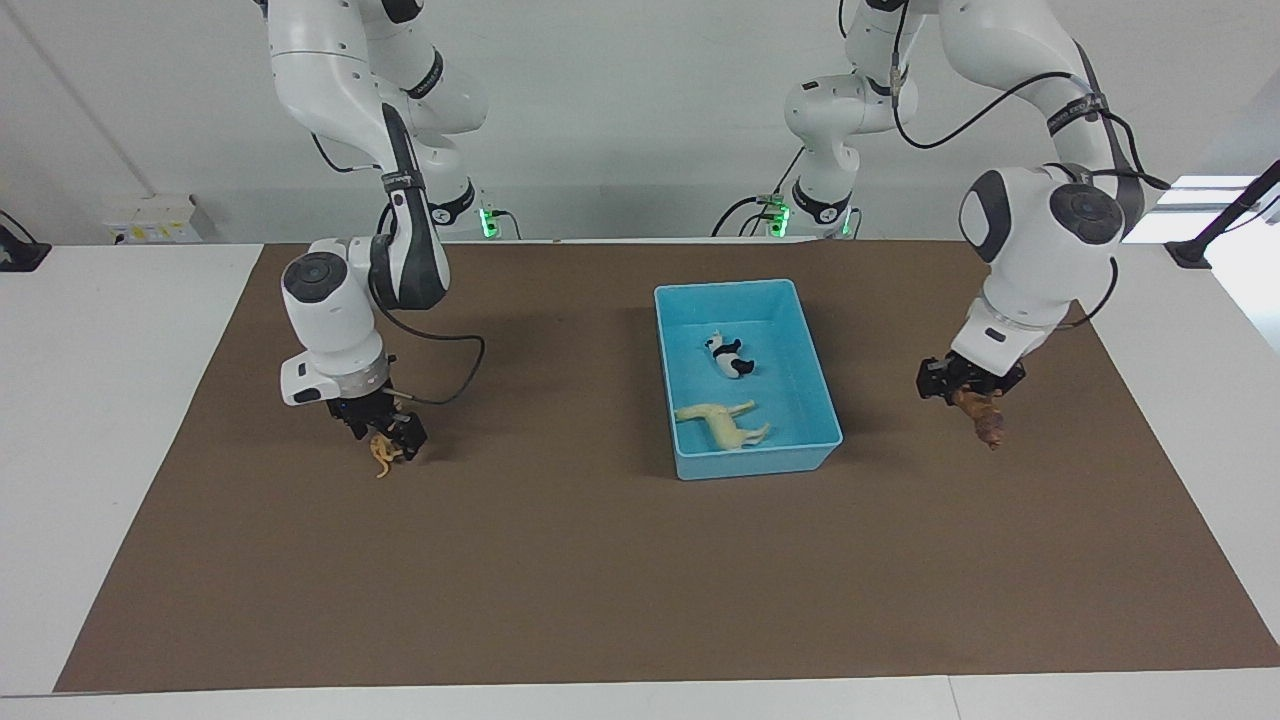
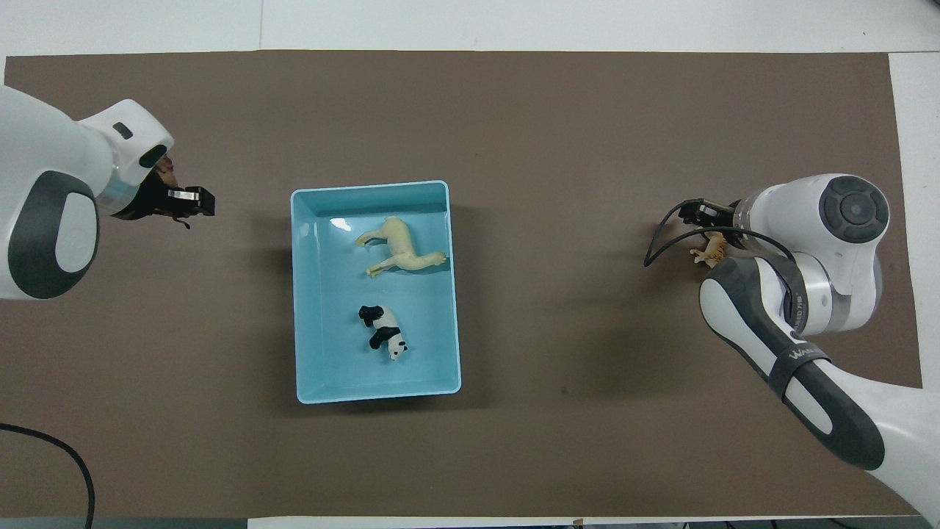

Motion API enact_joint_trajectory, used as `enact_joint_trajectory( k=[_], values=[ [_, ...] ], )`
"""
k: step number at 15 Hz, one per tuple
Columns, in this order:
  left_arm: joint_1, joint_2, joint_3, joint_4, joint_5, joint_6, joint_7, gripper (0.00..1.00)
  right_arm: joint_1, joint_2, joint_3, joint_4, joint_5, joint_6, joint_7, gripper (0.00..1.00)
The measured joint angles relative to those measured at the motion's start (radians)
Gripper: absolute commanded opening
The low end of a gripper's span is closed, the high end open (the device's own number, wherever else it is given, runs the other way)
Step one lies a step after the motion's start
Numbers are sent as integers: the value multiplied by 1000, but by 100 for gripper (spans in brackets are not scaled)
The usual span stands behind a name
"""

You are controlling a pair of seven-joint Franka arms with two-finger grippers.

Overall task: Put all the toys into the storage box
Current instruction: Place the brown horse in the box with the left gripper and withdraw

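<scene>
Left gripper [image 1: 975, 400] clamps the brown plastic lion [image 1: 986, 420], right gripper [image 1: 385, 435] is open over the orange striped tiger [image 1: 383, 455], both over the mat beside the light blue plastic bin [image 1: 690, 300]. Carry each over its rim before you release; horse [image 1: 722, 420] and panda [image 1: 730, 357] are in.

The storage box [image 2: 307, 294] is seen as smooth, glossy light blue plastic, with a highlight on its floor. The horse [image 2: 400, 250] and the panda [image 2: 383, 332] appear as smooth moulded plastic. The brown mat [image 1: 560, 560] looks matt and paper-like. The arm shells [image 1: 330, 320] are shown in smooth, glossy white plastic.
</scene>
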State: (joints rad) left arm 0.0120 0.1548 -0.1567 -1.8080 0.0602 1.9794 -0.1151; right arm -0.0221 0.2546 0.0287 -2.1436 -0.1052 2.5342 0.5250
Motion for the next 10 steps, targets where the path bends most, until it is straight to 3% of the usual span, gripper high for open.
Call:
enact_joint_trajectory(
  k=[2,3,4,5,6,10],
  values=[
    [-113,-38,-14,16,-1,-72,-182,7,1,0,1,-6,0,2,0,100],
    [-177,-53,-19,12,-1,-86,-273,17,1,0,2,-9,0,7,0,88],
    [-240,-63,-21,5,-1,-89,-358,53,1,0,2,-17,0,29,0,59],
    [-293,-70,-23,-7,-1,-90,-419,100,0,0,2,-32,0,63,0,18],
    [-334,-75,-24,-26,0,-90,-455,100,-1,0,1,-55,0,109,0,0],
    [-361,-100,-13,-83,0,-90,-474,100,-9,-6,2,-96,0,179,0,0]
  ],
)
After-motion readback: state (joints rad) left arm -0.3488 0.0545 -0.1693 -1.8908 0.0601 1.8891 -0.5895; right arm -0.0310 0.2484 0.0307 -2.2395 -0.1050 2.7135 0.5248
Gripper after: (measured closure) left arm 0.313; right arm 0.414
